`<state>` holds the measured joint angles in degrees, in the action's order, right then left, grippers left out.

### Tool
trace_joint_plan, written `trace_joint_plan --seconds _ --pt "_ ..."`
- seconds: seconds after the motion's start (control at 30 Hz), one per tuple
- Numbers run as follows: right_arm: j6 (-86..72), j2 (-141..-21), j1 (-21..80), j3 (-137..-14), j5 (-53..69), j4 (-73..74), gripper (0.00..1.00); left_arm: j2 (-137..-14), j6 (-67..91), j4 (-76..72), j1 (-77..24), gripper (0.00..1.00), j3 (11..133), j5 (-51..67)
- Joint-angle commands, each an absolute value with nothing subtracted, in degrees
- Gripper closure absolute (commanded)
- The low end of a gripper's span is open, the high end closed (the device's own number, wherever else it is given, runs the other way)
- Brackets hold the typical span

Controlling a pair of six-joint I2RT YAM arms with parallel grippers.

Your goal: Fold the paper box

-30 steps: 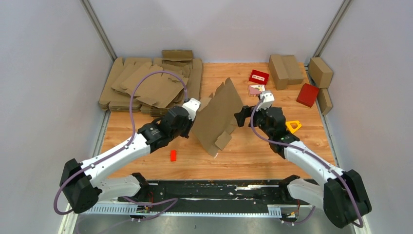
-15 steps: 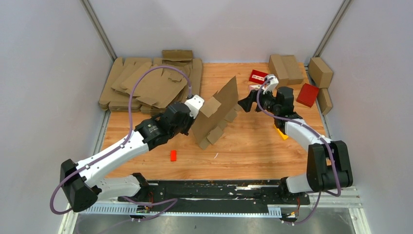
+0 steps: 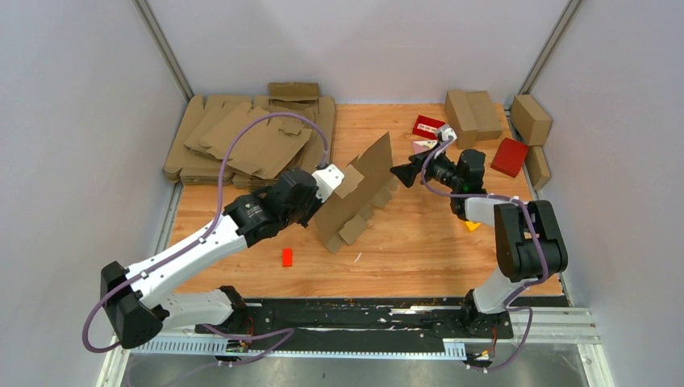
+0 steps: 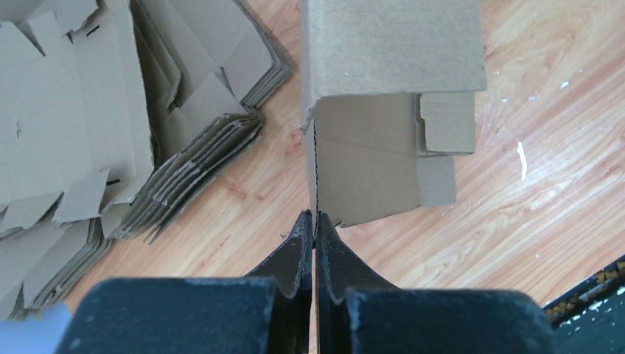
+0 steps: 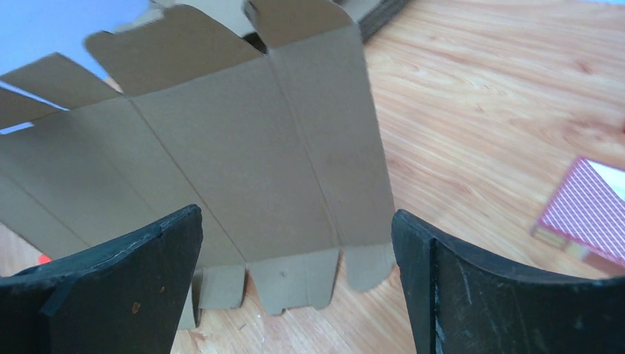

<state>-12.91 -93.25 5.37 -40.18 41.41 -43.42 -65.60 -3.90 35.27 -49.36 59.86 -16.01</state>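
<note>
The paper box is a flat brown cardboard cut-out with flaps and creases, held on edge and tilted over the middle of the table. My left gripper is shut on its left edge; in the left wrist view the jaws pinch the sheet's thin edge. My right gripper is open just right of the sheet, not touching it. In the right wrist view the sheet stands ahead between the two spread fingers.
A stack of flat cardboard blanks lies at the back left. Folded brown cartons and small red boxes stand at the back right. A yellow triangular frame lies under the right arm. A small red piece lies front left.
My right arm moved slightly back, its gripper now pointing left at the sheet's upper edge. My left gripper turned the sheet more upright and narrower in view.
</note>
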Motion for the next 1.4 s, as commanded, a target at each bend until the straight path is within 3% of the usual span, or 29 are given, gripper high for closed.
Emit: trace_joint_plan --seconds 0.0,0.23,0.37,0.53,0.67,0.9,1.13,1.37 --pt "-15.47 -94.10 5.31 -42.13 51.27 -57.99 0.00 -63.57 -6.96 36.83 -50.72 1.00 61.98 -15.98" --pt "-11.11 -86.42 6.52 -40.10 53.25 -53.87 0.00 -65.84 -11.68 38.13 -54.35 1.00 61.00 -13.41" --pt "9.82 -75.13 14.32 -41.31 47.35 -29.01 0.01 -66.96 -12.68 39.55 -56.91 1.00 61.00 -16.22" --pt "24.63 -66.49 22.85 -43.49 37.55 -15.00 0.01 -65.32 -13.11 39.43 -57.21 1.00 60.92 -19.22" --pt "31.15 -66.51 25.67 -47.62 32.29 -8.52 0.00 -62.68 -14.07 38.74 -57.22 1.00 60.40 -20.39" --pt "40.02 -70.77 26.17 -49.59 33.51 -7.27 0.00 -59.91 -15.44 40.01 -57.30 1.00 59.94 -21.68" --pt "45.66 -74.27 26.24 -57.78 38.20 6.78 0.09 -59.57 -16.72 38.99 -57.57 1.00 59.22 -22.59" --pt "50.09 -75.63 26.51 -58.65 37.65 9.70 0.38 -59.48 -17.24 38.18 -57.65 1.00 58.55 -23.84"
